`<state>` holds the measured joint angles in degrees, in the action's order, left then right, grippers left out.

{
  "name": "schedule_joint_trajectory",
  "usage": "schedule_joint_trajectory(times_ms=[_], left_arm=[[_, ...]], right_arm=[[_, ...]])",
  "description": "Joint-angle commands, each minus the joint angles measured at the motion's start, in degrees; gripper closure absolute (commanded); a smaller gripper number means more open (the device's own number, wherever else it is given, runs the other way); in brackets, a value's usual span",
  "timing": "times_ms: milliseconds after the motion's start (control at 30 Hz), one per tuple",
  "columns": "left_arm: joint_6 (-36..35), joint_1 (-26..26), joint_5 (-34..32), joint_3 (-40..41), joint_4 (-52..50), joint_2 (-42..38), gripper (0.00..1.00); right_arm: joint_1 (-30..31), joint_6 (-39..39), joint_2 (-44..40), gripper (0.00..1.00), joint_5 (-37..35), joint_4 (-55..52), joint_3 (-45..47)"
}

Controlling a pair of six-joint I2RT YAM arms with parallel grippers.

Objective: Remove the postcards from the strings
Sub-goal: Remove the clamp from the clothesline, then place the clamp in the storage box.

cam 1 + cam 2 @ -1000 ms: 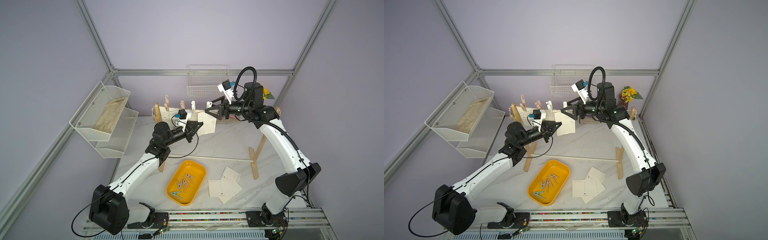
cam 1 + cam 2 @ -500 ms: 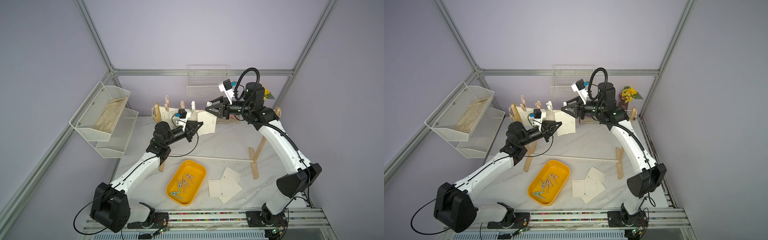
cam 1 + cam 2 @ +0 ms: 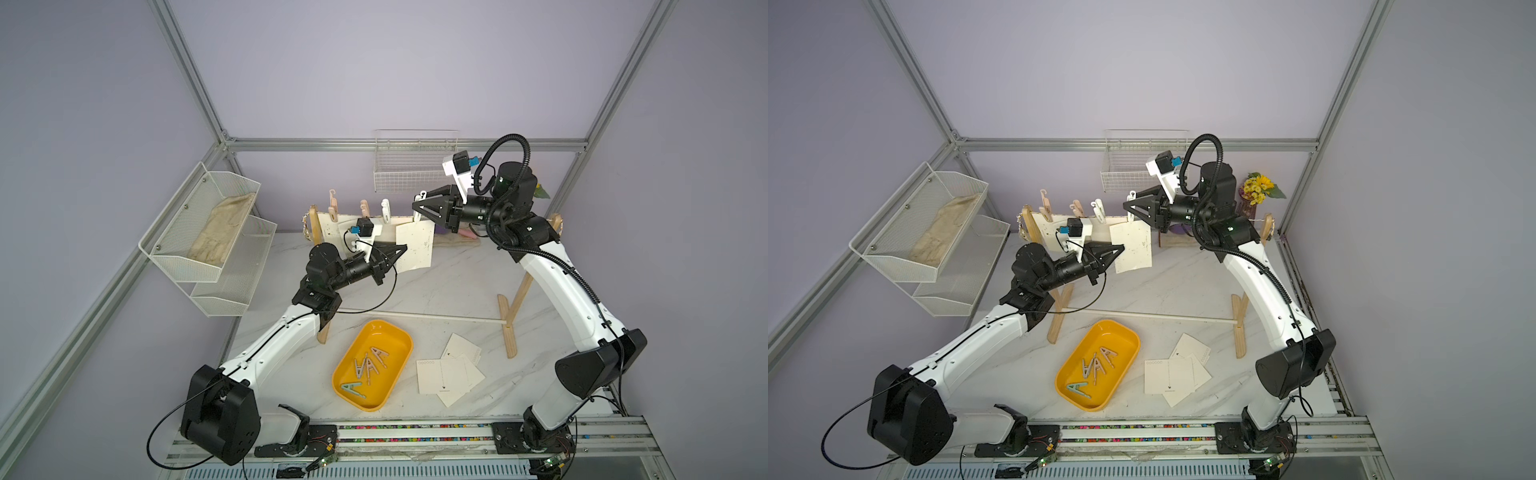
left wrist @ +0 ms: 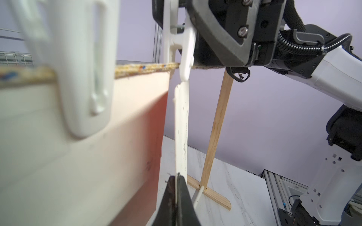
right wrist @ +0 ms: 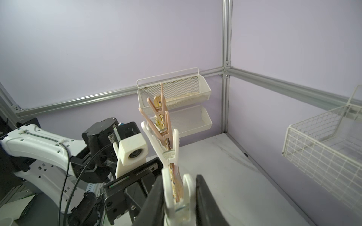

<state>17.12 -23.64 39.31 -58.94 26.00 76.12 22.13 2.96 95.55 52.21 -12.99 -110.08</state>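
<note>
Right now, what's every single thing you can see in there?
rack: one, light wood, on the table
rope: one, beige, between the rack's posts
hanging postcards: at least two, cream, on the rope
loose postcards: about four, cream, on the table
clipped clothespins: four, pink and white, on the rope
tray: one, yellow, on the table
tray clothespins: about four, pale, in the tray
wire shelf: one, white, side wall
wire basket: one, white, back wall
flowers: one bunch, yellow, back corner
left fingers: black, shut on a hanging postcard
right fingers: black, shut on the end white clothespin
</note>
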Motion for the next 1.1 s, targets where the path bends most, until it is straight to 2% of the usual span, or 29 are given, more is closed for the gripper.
schedule_joint_trajectory(times_ms=[0,100,200,333,433,567,633,733,867,933,1000,1067], left_arm=[[0.7,-0.1,2.4,2.2,1.1,-4.1,1.0],[-0.9,-0.6,3.0,4.6,-2.1,-7.4,1.0],[-2.5,-0.9,3.0,6.3,-5.8,-11.1,1.0],[-5.4,-0.8,1.0,8.0,-9.9,-19.9,1.0],[-12.0,-0.9,-8.3,8.0,-16.7,-30.5,1.0],[-20.1,-0.8,-29.1,6.3,-23.2,-43.2,1.0],[-22.8,-0.7,-35.1,5.9,-23.2,-46.8,1.0],[-25.0,-0.7,-38.9,4.6,-24.2,-48.9,1.0],[-25.9,-0.8,-40.2,4.3,-24.6,-49.1,1.0],[-26.1,-0.8,-40.2,4.4,-24.6,-48.8,1.0],[-26.7,-0.8,-39.9,4.4,-24.9,-48.3,1.0],[-27.2,-0.8,-39.4,4.4,-24.9,-47.8,1.0]], right_arm=[[0.1,-0.1,-5.2,0.75,-4.4,9.5,2.4],[0.1,-1.1,-8.9,0.75,-7.6,15.3,5.8],[0.0,-1.8,-10.7,0.75,-9.2,16.8,6.6],[0.3,-1.7,-12.0,0.74,-4.9,12.9,6.8],[2.4,-1.9,-15.2,0.74,-4.0,11.4,12.3],[9.6,-6.6,-19.4,0.74,-8.2,7.4,20.1],[13.6,-8.0,-19.7,0.74,-9.7,5.9,23.1],[19.8,-10.1,-19.0,0.74,-12.2,4.7,28.8],[27.4,-9.8,-17.3,0.7,-14.3,9.5,39.3],[30.4,-9.1,-13.7,0.68,-15.3,10.7,41.9],[32.3,-8.9,-11.3,0.61,-17.7,10.5,43.3],[32.5,-8.4,-10.0,0.48,-19.3,10.7,44.7]])
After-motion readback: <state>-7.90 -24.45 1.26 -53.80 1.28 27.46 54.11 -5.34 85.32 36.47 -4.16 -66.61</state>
